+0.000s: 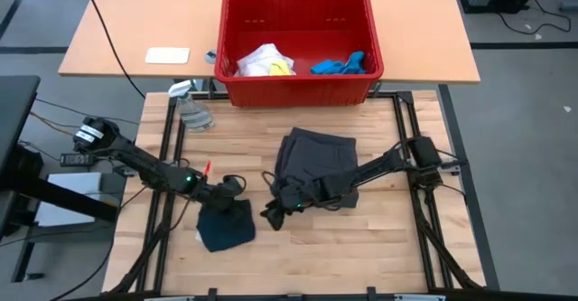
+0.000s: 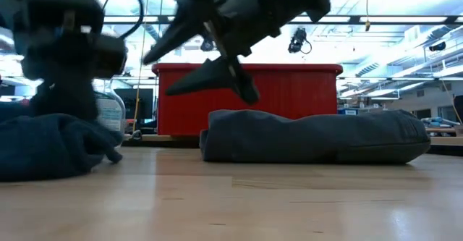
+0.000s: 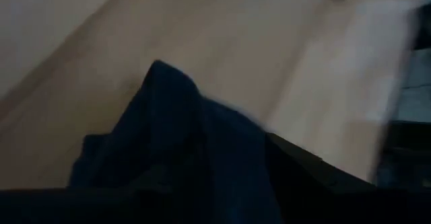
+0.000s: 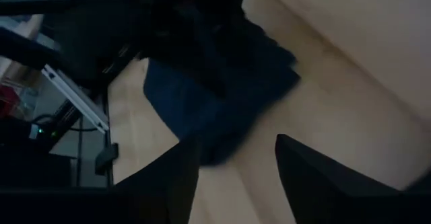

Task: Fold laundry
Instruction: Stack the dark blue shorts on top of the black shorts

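Note:
The small navy piece [image 1: 226,229] lies crumpled on the table's near left part [image 2: 43,147]. My left gripper [image 1: 228,191] stands at its far edge, low over it [image 2: 72,103]. The left wrist view shows navy cloth [image 3: 175,150] rising close to the camera. My right gripper [image 1: 274,213] hangs open above the wood [image 2: 163,74], between the navy piece [image 4: 202,109] and the folded dark grey shorts [image 1: 316,156], which lie flat mid-table [image 2: 318,136]. A mostly white piece [image 1: 266,63] and a bright blue piece [image 1: 341,64] lie in the red basket.
The red slotted basket [image 1: 298,89] stands on a second table beyond the far edge [image 2: 289,89]. A clear spray bottle [image 1: 191,109] stands at the far left corner [image 2: 108,107]. Bare wood lies along the near edge and to the right of the shorts.

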`<state>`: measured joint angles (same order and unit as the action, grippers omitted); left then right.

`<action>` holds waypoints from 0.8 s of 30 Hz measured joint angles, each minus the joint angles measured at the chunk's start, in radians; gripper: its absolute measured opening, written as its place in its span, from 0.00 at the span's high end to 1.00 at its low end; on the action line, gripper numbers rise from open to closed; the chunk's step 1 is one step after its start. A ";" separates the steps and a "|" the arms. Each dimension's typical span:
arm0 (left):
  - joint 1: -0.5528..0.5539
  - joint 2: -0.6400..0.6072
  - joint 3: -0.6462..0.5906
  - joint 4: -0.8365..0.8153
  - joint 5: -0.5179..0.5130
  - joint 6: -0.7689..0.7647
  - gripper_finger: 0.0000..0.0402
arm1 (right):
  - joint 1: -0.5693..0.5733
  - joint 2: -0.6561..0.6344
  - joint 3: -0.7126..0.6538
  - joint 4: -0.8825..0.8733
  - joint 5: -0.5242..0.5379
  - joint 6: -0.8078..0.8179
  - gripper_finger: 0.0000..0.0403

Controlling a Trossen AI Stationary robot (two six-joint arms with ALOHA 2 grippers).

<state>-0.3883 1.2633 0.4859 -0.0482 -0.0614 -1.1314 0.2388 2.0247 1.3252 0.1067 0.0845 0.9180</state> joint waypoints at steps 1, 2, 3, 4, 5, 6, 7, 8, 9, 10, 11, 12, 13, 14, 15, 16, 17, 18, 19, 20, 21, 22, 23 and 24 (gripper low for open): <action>0.004 0.000 0.012 0.011 0.002 0.020 0.60 | 0.006 0.015 0.017 0.001 0.001 0.018 0.45; 0.006 0.000 0.032 0.009 0.002 0.045 0.60 | 0.012 0.028 0.030 -0.005 0.001 0.046 0.43; 0.002 -0.001 0.058 -0.001 0.003 0.073 0.60 | 0.018 0.042 0.043 -0.016 0.000 0.078 0.41; -0.002 -0.006 0.086 -0.021 0.004 0.100 0.60 | 0.024 0.058 0.057 -0.027 0.000 0.111 0.40; -0.010 -0.016 0.114 -0.056 0.004 0.122 0.60 | 0.031 0.073 0.068 -0.039 0.003 0.144 0.38; -0.017 -0.021 0.143 -0.102 0.004 0.136 0.60 | 0.039 0.088 0.077 -0.055 0.009 0.176 0.37; -0.026 -0.024 0.170 -0.153 0.007 0.141 0.60 | 0.046 0.104 0.086 -0.066 0.014 0.204 0.36; -0.039 -0.032 0.196 -0.217 0.007 0.149 0.60 | 0.053 0.122 0.096 -0.066 0.020 0.235 0.36; -0.053 -0.045 0.217 -0.292 0.007 0.151 0.60 | 0.060 0.136 0.102 -0.062 0.022 0.262 0.36; -0.068 -0.059 0.236 -0.357 0.004 0.149 0.60 | 0.067 0.148 0.106 -0.063 0.026 0.289 0.35; -0.088 -0.076 0.251 -0.402 0.003 0.134 0.60 | 0.071 0.160 0.113 -0.063 0.032 0.310 0.35; -0.113 -0.098 0.255 -0.447 -0.003 0.109 0.60 | 0.074 0.173 0.121 -0.058 0.040 0.326 0.35; -0.141 -0.124 0.252 -0.509 -0.021 0.082 0.60 | 0.077 0.186 0.129 -0.058 0.048 0.339 0.35; -0.172 -0.149 0.243 -0.555 -0.042 0.056 0.60 | 0.078 0.197 0.135 -0.058 0.051 0.344 0.35; -0.205 -0.179 0.230 -0.581 -0.063 0.024 0.60 | 0.078 0.205 0.142 -0.058 0.053 0.349 0.35; -0.238 -0.209 0.212 -0.596 -0.083 -0.014 0.60 | 0.077 0.216 0.150 -0.055 0.056 0.354 0.35; -0.271 -0.244 0.191 -0.623 -0.101 -0.065 0.60 | 0.076 0.220 0.156 -0.049 0.061 0.360 0.35; -0.302 -0.279 0.168 -0.641 -0.120 -0.113 0.60 | 0.074 0.220 0.157 -0.048 0.069 0.362 0.35; -0.331 -0.306 0.146 -0.644 -0.144 -0.162 0.60 | 0.073 0.220 0.157 -0.043 0.080 0.362 0.35; -0.357 -0.331 0.123 -0.637 -0.166 -0.210 0.60 | 0.070 0.220 0.157 -0.024 0.087 0.363 0.35; -0.378 -0.353 0.100 -0.639 -0.186 -0.255 0.60 | 0.066 0.220 0.158 -0.013 0.092 0.363 0.35; -0.395 -0.366 0.081 -0.646 -0.207 -0.292 0.59 | 0.063 0.218 0.158 -0.011 0.093 0.363 0.35; -0.409 -0.372 0.063 -0.643 -0.223 -0.321 0.59 | 0.059 0.216 0.158 -0.010 0.093 0.363 0.35; -0.419 -0.372 0.043 -0.633 -0.237 -0.347 0.58 | 0.053 0.216 0.158 -0.004 0.092 0.364 0.35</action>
<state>-0.8070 0.8915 0.5289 -0.6811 -0.2982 -1.4784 0.2922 2.2406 1.4834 0.1028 0.1767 1.2816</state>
